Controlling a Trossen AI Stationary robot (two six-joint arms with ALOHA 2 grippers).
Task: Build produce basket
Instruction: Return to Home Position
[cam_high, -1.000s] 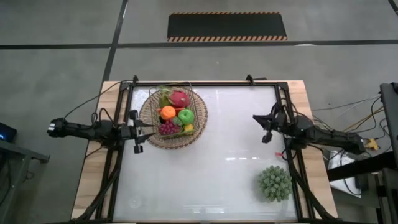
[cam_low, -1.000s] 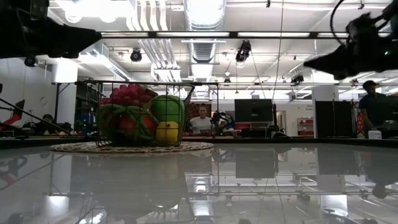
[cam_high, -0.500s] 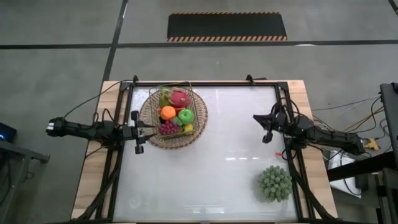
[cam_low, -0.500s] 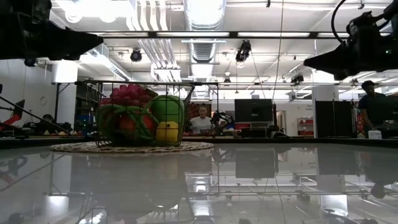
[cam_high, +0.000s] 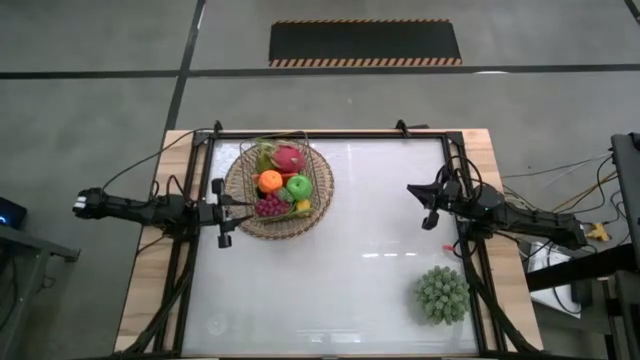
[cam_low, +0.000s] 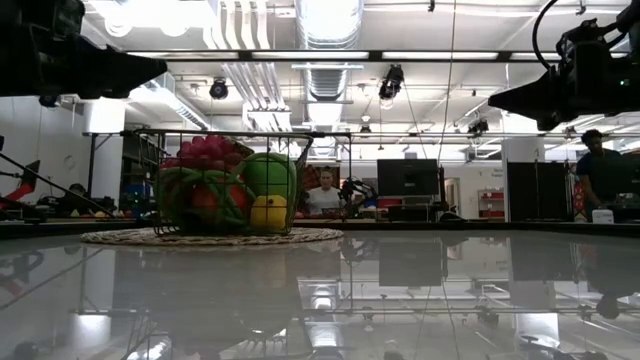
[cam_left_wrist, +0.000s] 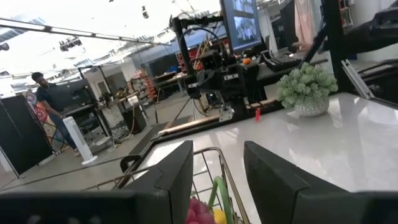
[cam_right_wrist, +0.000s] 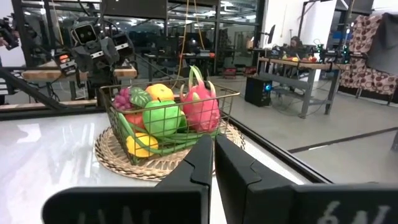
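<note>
The basket (cam_high: 278, 189), a round tan woven base with a thin wire frame, stands on the far left part of the table. It is also in the low view (cam_low: 215, 236) and the right wrist view (cam_right_wrist: 163, 163). The produce (cam_high: 282, 182) lies piled inside it: pink dragon fruit (cam_right_wrist: 204, 107), orange, green apple (cam_low: 268, 177), purple grapes (cam_low: 205, 150), lemon (cam_low: 267, 212) and green beans. My left gripper (cam_high: 243, 207) hangs open above the basket's left rim, with the wire rim (cam_left_wrist: 212, 151) showing between its fingers. My right gripper (cam_high: 413, 190) is shut, raised near the table's right edge and pointing at the basket.
A spiky green plant in a white pot sits on the table's near right corner and also shows in the left wrist view (cam_left_wrist: 307, 88). The glossy white tabletop lies between the basket and the plant. Black frame rails (cam_high: 330, 134) run round the table. People and equipment stand in the room beyond.
</note>
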